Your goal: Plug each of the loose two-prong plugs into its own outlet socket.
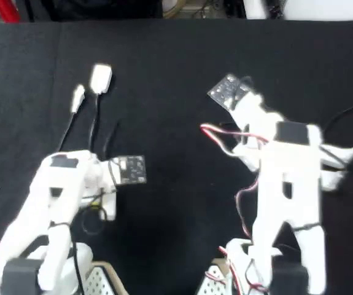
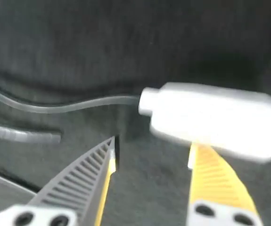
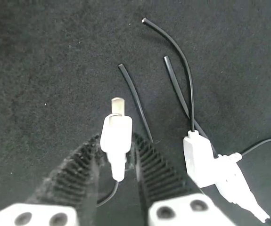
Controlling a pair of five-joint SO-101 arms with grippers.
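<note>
Right gripper (image 3: 117, 141): jaws pinching a white plug (image 3: 116, 134) across its body, one ribbed black finger on each flank, prongs pointing away from the wrist, above the black cloth (image 3: 41, 70).
Beside the held plug: cluster of white connectors lying on the cloth and touching, with thin cables running off in several directions; impossible to tell whether fully mated.
Just beyond: loose black wire ends (image 3: 135, 101) lying on the cloth, near the cluster.
Left gripper (image 2: 152, 145): jaws spread wide, grey finger (image 2: 78, 179) and yellow finger (image 2: 215, 179) well apart, pinching nothing.
Past the yellow fingertip: white connector body (image 2: 215, 117) lying crosswise on the cloth, outside the gap, with a thin cable (image 2: 74, 106) trailing from its narrow end.
Near edge of the table, from above: left arm (image 1: 59, 190) and right arm (image 1: 287, 178) side by side.
Far left: two more white connectors (image 1: 100, 77) (image 1: 78, 97), near each other but apart, dark leads running back toward the left arm.
</note>
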